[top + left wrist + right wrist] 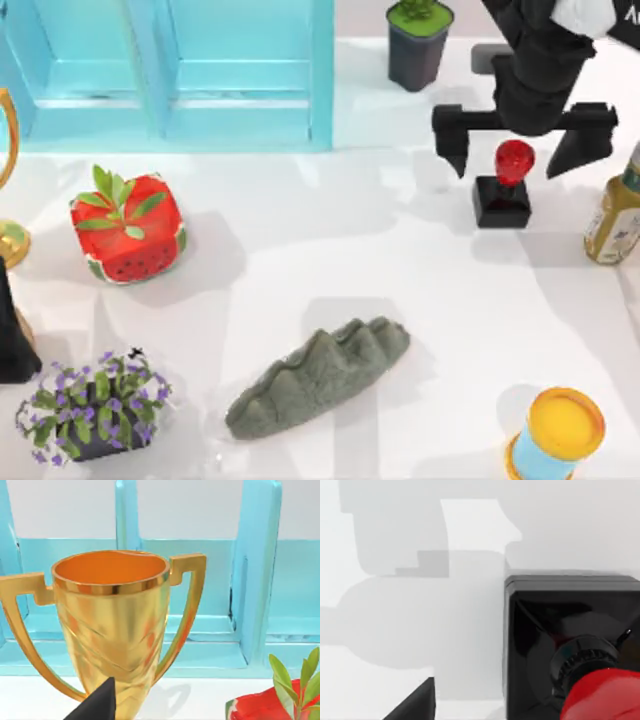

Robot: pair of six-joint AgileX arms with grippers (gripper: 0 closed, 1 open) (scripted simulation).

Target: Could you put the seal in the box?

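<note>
One seal (504,186), a small hand stamp of glossy red rounded knob on a black square block, upright on the white desk (400,260) at about two o'clock from the desk's middle in the top view. One turquoise open-topped box (170,70) with an inner divider at eleven o'clock, well apart from the seal. Right pincer (524,140) hovering just above the seal's knob, black fingers spread wide to either side and touching nothing; released, gripping nothing. In the right wrist view, same seal (580,650) close below, black base and red knob near one black fingertip (415,702). Left pincer (97,705) parked at the desk's left edge, at nine o'clock, only a dark tip in its own wrist view; cannot tell whether released or clenched. Facing it, one shiny gold trophy cup (110,625) with two angular handles, box wall behind. Elsewhere on the desk: two potted plants, one dark pot with green leaves (418,40) at one o'clock and one dark pot with purple flowers (92,405) at seven o'clock; one red watermelon-patterned cube with green leaves (127,227) at nine o'clock; one grey-green ridged rock (320,378) at six o'clock; one yellowish bottle (615,215) at three o'clock; one blue can with yellow lid (556,435) at five o'clock.
</note>
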